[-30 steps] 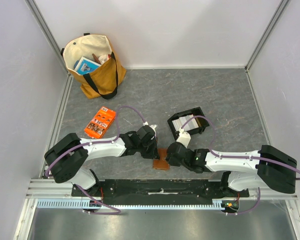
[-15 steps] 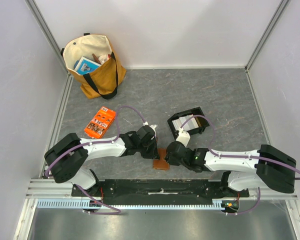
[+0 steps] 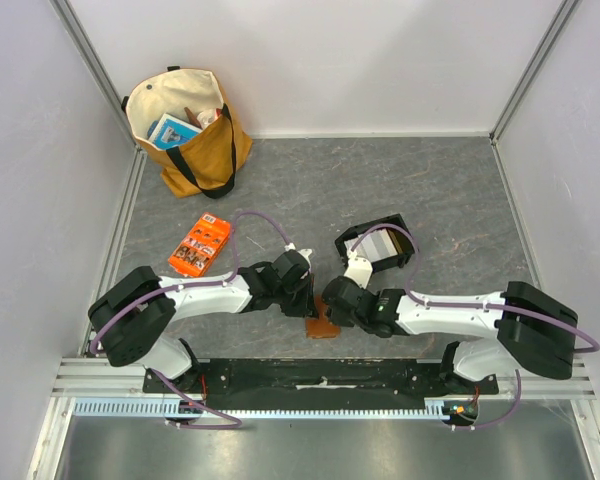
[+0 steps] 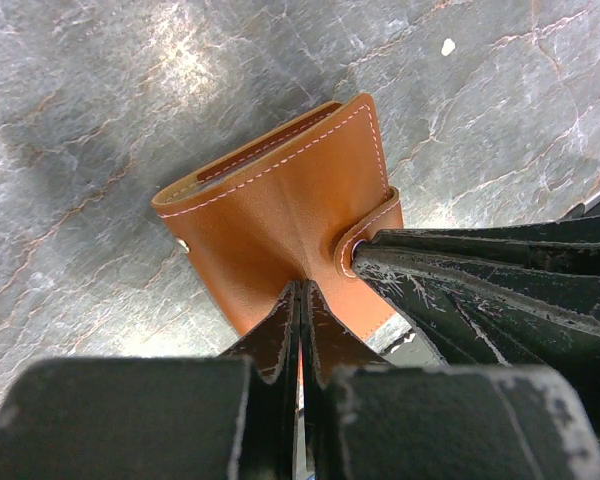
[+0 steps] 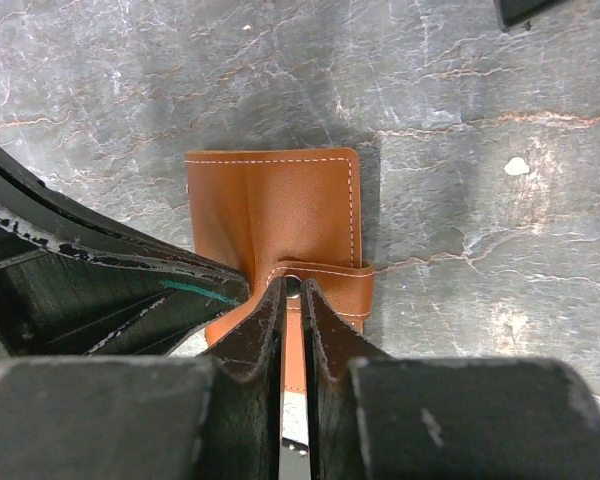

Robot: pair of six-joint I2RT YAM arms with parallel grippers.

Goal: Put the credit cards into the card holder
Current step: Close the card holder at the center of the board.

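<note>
My left gripper point(image 4: 300, 292) clamps the tan card holder point(image 4: 280, 200), my right gripper point(image 5: 292, 290) nips its strap point(image 5: 332, 274) narrowly, and the orange packet point(image 3: 200, 246) has print too small to read.

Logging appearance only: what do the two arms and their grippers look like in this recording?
The left arm and right arm have white links, black joints and bulky black shoulder housings. A thin purple cable loops along each. The left gripper and right gripper have black tapered fingers with pale scuffs.
</note>
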